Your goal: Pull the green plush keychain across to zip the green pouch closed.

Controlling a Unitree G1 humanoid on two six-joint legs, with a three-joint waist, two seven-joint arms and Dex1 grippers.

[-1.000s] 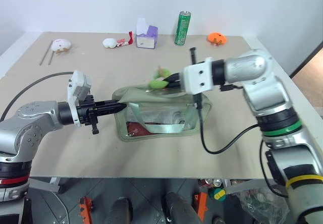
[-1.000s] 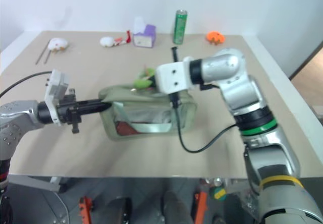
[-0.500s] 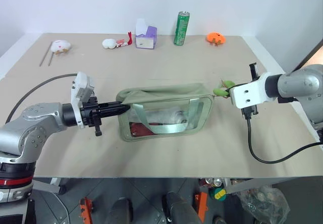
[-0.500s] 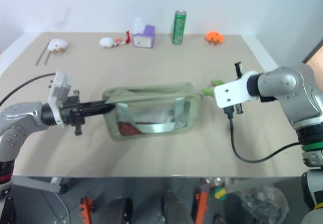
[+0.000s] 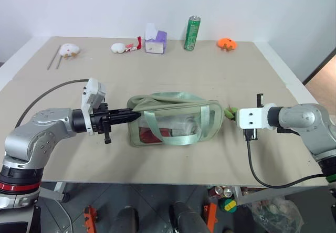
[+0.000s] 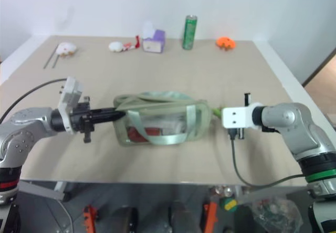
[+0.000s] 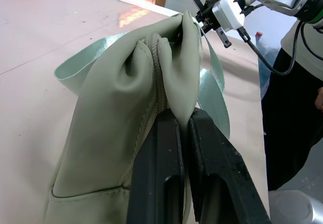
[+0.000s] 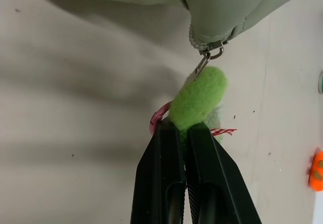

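Green plush keychain [image 8: 198, 99] is clamped in the right tool [image 8: 184, 128] while the left tool [image 7: 182, 120] pinches the green pouch [image 5: 173, 118].

I take the green pouch [image 5: 173, 118] as my landmark; it lies mid-table and is the one bulky obstacle. Its loose straps [image 5: 202, 118] arch over the top and would snag a pass straight across it. At its left end the left gripper [image 5: 130, 115] is clamped on the fabric, blocking that approach. Off its right end the right gripper [image 5: 233, 113] pinches the green plush keychain [image 8: 199, 99], with a cable [image 5: 257, 159] drooping below. Between the pouch and the table's near edge I see bare table [image 5: 173, 162]. Beyond the pouch is a wide bare stretch; the green can [image 5: 191, 33], tissue box [image 5: 155, 39] and orange toy [image 5: 227, 44] stand well apart at the far edge.
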